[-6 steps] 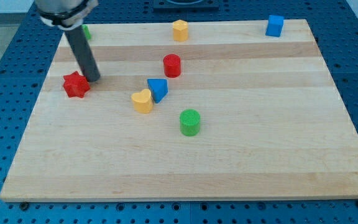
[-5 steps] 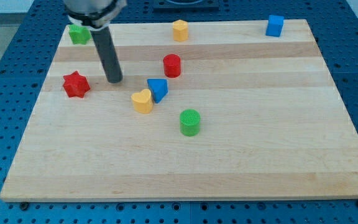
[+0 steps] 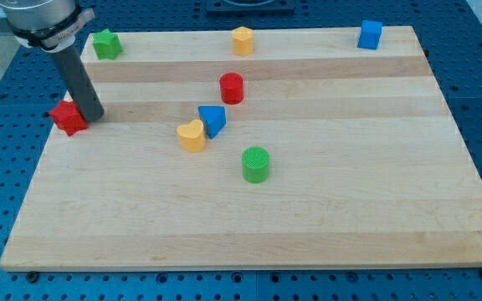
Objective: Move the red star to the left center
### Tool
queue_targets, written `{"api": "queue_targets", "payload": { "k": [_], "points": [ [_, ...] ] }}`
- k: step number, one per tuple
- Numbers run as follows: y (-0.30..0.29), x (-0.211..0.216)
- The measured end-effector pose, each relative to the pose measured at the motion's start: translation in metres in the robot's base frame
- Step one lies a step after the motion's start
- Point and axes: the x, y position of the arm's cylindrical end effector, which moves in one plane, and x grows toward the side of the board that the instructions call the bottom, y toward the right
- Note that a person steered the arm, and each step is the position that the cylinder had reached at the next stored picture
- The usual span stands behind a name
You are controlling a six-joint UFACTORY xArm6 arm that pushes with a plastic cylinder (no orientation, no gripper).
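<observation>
The red star point(image 3: 68, 117) lies at the board's left edge, about a third of the way down from the view's top. My tip point(image 3: 92, 115) stands right against the star's right side. The dark rod rises from it up and to the left, out of the view's top left corner.
A green star point(image 3: 105, 43) sits at the top left corner. A yellow hexagon point(image 3: 242, 40) is at top centre, a blue cube point(image 3: 370, 34) at top right. A red cylinder point(image 3: 232, 88), blue triangle point(image 3: 213, 119), yellow heart point(image 3: 192, 135) and green cylinder point(image 3: 256, 164) cluster mid-board.
My tip swung right and then back left onto the red star. The star has slid left to the board's edge. The other blocks have not moved.
</observation>
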Motion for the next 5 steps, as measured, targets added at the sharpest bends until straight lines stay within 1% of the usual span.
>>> {"api": "queue_targets", "payload": {
  "k": [2,3,5],
  "points": [
    [0.001,-0.006],
    [0.030,-0.005],
    [0.098,0.053]
  ]
}}
